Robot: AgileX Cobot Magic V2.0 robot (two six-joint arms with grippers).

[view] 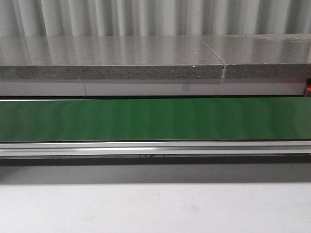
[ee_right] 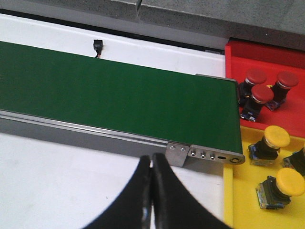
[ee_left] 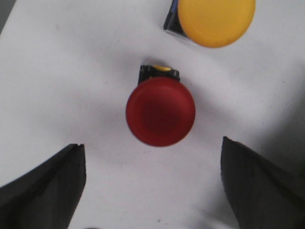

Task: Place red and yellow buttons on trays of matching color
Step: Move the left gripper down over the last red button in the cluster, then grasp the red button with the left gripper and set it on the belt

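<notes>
In the left wrist view a red button [ee_left: 160, 111] stands on the white table, just beyond my left gripper [ee_left: 152, 164], whose fingers are wide open and hold nothing. A yellow button [ee_left: 216, 20] sits farther off. In the right wrist view my right gripper [ee_right: 152, 164] is shut and empty over the white table, near the belt's end. The red tray [ee_right: 267, 53] holds three red buttons [ee_right: 261, 95]. The yellow tray [ee_right: 240, 205] next to it holds yellow buttons [ee_right: 276, 138]. Neither gripper shows in the front view.
A green conveyor belt [view: 155, 119] with a metal rail [view: 155, 148] runs across the table, and a grey slab [view: 112, 60] lies behind it. The belt's end [ee_right: 217, 156] abuts the trays. A small black connector [ee_right: 97, 47] lies beyond the belt.
</notes>
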